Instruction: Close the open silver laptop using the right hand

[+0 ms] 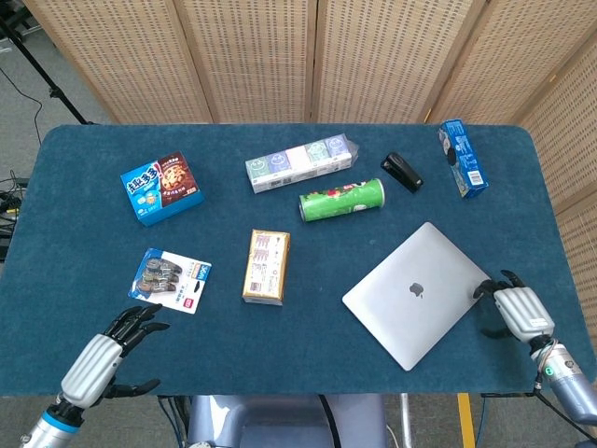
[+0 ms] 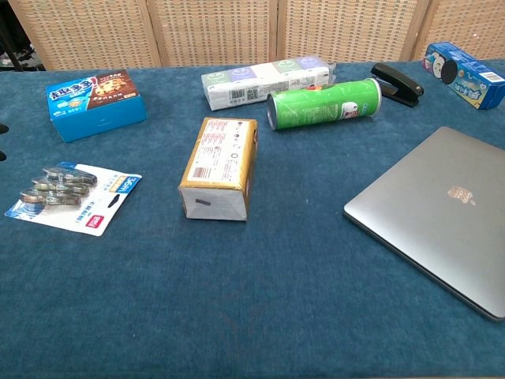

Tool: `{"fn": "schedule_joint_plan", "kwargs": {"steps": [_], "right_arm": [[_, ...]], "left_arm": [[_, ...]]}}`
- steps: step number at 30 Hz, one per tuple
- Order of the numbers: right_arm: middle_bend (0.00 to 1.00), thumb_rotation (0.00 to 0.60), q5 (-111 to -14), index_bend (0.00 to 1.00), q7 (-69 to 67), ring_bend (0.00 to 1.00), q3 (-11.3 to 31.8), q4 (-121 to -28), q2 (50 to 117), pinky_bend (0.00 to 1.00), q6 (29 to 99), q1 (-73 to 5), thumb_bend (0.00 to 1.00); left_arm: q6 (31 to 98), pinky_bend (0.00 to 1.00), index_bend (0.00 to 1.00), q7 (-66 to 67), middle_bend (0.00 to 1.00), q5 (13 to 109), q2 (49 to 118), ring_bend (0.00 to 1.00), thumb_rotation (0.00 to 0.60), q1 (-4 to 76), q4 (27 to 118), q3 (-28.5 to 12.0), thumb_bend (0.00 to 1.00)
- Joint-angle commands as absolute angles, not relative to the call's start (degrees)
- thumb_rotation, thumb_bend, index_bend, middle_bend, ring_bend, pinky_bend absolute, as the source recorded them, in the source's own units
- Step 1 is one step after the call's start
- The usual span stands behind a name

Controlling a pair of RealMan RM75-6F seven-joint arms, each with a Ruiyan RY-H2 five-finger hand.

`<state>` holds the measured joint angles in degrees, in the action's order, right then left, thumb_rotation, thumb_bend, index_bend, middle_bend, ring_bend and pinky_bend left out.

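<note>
The right hand [image 1: 519, 313] rests near the table's right front edge, fingers spread and holding nothing, fingertips just beside the closed silver laptop [image 1: 417, 292]. The left hand [image 1: 103, 353], fingers also spread, sits at the left front corner. The blue-covered table [image 1: 84, 243] stands before perforated wooden screens [image 1: 270, 56]

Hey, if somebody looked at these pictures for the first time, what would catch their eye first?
Probably the silver laptop, lid down flat on the blue table at the near right, with the right hand just off its right corner. Next, the green chip can lying on its side mid-table, and the left hand at the near left edge, holding nothing.
</note>
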<state>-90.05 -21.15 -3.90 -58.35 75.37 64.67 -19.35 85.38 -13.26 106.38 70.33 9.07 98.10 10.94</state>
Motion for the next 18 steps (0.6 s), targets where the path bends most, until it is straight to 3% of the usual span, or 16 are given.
{"fn": "schedule_joint_plan", "kwargs": {"steps": [1,11,18], "right_arm": [[0.29,0.6,-89.8,0.35,-20.0,0.34,-2.8,-60.3,73.8,0.08,65.6,-19.9,0.13],[0.23,0.6,-89.4,0.32,-15.1,0.29,0.8,-72.4,66.9,0.07,70.5,-20.6,0.13],[0.19,0.6,-93.0,0.29,-14.2,0.24,2.0,-85.7,63.2,0.05,85.0,-15.2,0.13]], "left_arm": [[85.4,0.1,0.25,-13.2,0.13,106.3,70.4,0.18,0.6,9.1,98.1,10.9,0.13],[86.0,0.1,0.25,-13.1,0.13,105.8,70.4,0.18,0.6,8.8,98.1,10.5,0.13],[87.2,0.1,0.25,-13.1,0.13,105.5,70.5,0.18,0.6,8.2,98.3,9.9,0.13]]}}
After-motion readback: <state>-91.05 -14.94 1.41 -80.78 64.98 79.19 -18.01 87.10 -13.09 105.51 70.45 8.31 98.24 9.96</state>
